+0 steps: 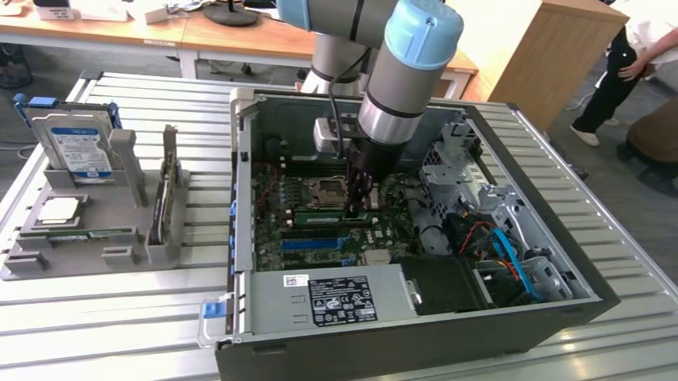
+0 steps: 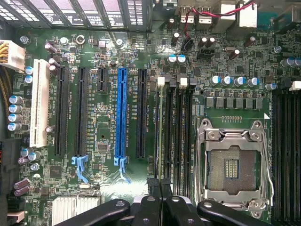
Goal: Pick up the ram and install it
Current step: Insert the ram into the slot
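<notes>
The ram [image 2: 162, 127] is a thin green stick seen edge-on, standing in the outermost of the memory slots beside the empty processor socket [image 2: 233, 165]. In the exterior view it shows as a green strip [image 1: 326, 215] on the motherboard under the arm. My gripper [image 2: 160, 188] reaches straight down into the open computer case [image 1: 241, 198], and its black fingers [image 2: 151, 197] are pressed together on the ram's top edge. Seen from the exterior camera, the gripper [image 1: 360, 205] sits low over the board, just beside the socket [image 1: 330, 190].
A grey tray [image 1: 63, 266] at the exterior view's left holds a hard drive [image 1: 72, 147], a square silver processor [image 1: 60, 209] and a thin board standing on edge [image 1: 167, 190]. Cables, a drive cage and the power supply [image 1: 339, 302] crowd the case. A person stands at the far right.
</notes>
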Robot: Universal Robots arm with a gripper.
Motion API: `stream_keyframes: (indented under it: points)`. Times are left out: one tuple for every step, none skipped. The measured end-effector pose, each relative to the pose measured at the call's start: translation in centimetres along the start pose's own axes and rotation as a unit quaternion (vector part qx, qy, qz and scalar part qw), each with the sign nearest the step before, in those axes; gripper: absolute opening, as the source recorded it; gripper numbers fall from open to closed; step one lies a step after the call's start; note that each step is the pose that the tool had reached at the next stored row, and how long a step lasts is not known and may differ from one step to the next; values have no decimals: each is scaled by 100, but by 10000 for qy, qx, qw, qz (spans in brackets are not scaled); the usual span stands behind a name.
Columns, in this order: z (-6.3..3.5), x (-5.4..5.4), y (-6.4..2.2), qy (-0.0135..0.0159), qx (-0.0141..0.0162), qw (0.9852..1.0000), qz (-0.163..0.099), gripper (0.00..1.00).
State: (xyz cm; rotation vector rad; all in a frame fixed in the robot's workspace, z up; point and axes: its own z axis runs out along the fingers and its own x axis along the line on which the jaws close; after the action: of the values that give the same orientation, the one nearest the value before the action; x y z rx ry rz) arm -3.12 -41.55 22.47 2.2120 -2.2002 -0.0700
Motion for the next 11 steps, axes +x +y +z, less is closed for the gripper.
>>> stream_keyframes:
  points:
    - [0,0,0,-1,1,10000,0,13]
    - [0,0,0,-1,0,10000,0,18]
    - [0,0,0,-1,0,10000,0,18]
    - [0,0,0,0,0,10000,0,25]
    - [0,0,0,-1,0,10000,0,25]
    - [0,0,0,0,0,10000,0,31]
    - [0,0,0,0,0,10000,0,31]
    - [0,0,0,0,0,10000,0,31]
    - [0,0,0,0,-1,10000,0,31]
    - [0,0,0,0,0,10000,0,31]
    - [-4,0,0,1,-1,10000,0,31]
